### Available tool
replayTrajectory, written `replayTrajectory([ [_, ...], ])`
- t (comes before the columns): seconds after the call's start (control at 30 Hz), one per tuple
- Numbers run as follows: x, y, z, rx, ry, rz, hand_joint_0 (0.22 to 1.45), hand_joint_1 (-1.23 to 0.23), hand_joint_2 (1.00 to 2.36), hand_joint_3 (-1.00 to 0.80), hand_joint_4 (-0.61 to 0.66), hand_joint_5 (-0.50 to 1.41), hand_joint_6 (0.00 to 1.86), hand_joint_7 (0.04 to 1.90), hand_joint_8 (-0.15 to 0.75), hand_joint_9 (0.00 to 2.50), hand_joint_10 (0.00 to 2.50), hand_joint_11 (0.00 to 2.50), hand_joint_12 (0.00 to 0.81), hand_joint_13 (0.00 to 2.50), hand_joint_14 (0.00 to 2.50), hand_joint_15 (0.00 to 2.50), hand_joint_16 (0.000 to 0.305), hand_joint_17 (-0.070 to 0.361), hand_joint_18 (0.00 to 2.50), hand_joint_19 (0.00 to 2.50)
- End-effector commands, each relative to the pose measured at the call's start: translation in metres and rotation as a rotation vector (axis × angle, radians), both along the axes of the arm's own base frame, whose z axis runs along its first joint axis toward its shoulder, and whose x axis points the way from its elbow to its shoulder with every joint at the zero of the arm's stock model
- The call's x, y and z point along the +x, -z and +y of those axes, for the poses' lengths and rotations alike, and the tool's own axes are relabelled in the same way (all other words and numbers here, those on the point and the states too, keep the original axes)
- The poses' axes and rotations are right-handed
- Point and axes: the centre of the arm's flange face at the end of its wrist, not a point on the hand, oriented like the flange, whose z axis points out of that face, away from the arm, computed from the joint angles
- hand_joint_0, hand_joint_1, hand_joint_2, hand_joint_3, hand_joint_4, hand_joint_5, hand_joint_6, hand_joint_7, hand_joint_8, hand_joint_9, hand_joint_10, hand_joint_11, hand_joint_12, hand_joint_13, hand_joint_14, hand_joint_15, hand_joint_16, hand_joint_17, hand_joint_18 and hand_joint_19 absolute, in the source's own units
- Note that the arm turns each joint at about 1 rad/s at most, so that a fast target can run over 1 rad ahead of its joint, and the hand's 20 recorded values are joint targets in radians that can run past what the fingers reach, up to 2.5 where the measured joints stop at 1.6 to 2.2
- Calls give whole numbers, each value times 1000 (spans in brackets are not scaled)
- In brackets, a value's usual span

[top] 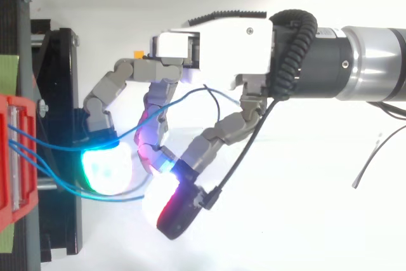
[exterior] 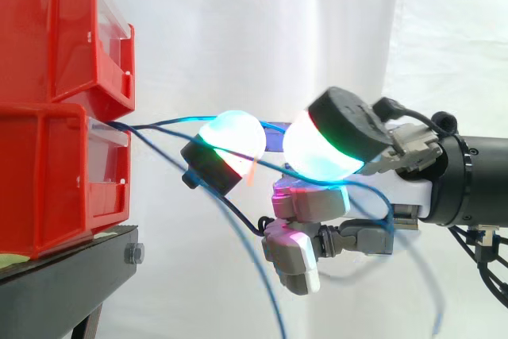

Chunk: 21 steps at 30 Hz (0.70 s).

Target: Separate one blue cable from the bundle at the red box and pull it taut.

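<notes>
Several thin blue cables come out of the lower red box on the left and sag to the right. My hand reaches in from the right, its fingers curled just off the box front. One blue cable runs from the box past the green-glowing fingertip and up between the curled fingers, which hook it. Another strand droops below the hand. A second glowing fingertip sits behind the first one, with the cable passing between them.
A second red box is stacked on top of the lower one. Both rest on a black stand whose frame lies to the left of the hand. A white curtain is behind.
</notes>
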Motion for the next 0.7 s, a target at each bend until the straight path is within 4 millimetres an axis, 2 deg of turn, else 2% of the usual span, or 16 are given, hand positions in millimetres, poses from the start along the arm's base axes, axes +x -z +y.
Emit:
replayTrajectory([
  [0.0,0,0,1,0,-3,2,453,-1097,1000,-500,-40,-123,926,857,261,1381,27,1166,362,1222,28,784,60,134,1094,766],
  [0.17,0,0,2,0,-4,-2,428,-896,1000,-500,-5,-116,912,809,285,1438,26,1145,386,1262,28,775,64,144,1138,770],
  [0.2,0,0,2,0,-4,-2,437,-828,1000,-500,-4,-115,908,794,279,1442,26,1151,384,1266,27,766,64,143,1141,772],
  [0.23,0,0,2,0,-4,-2,458,-699,1000,-500,2,-115,898,808,276,1446,27,1152,386,1275,26,775,63,141,1138,778],
  [0.4,0,0,3,0,-6,0,483,-522,1000,-500,-1,-117,874,850,277,1472,27,1158,378,1293,27,793,62,139,1140,799],
  [0.53,0,1,3,0,-6,5,458,-503,1000,-500,39,-171,909,768,267,1385,18,1451,395,1320,28,1002,69,156,1111,795],
  [0.57,0,1,3,0,-6,5,447,-515,1000,-500,62,-184,919,748,257,1366,3,1643,402,1312,26,1133,71,159,1067,806],
  [0.6,0,1,2,0,-4,5,446,-516,1000,-500,68,-188,922,734,253,1355,0,1689,398,1314,26,1151,71,159,1069,804],
  [0.63,0,1,3,-2,-6,4,438,-525,1000,-500,85,-197,930,708,253,1179,581,1495,402,1317,20,1259,72,161,1047,815],
  [0.67,0,1,3,0,-4,5,436,-532,1000,-500,105,-207,934,692,253,1056,968,1370,401,1320,17,1342,71,161,1040,851],
])
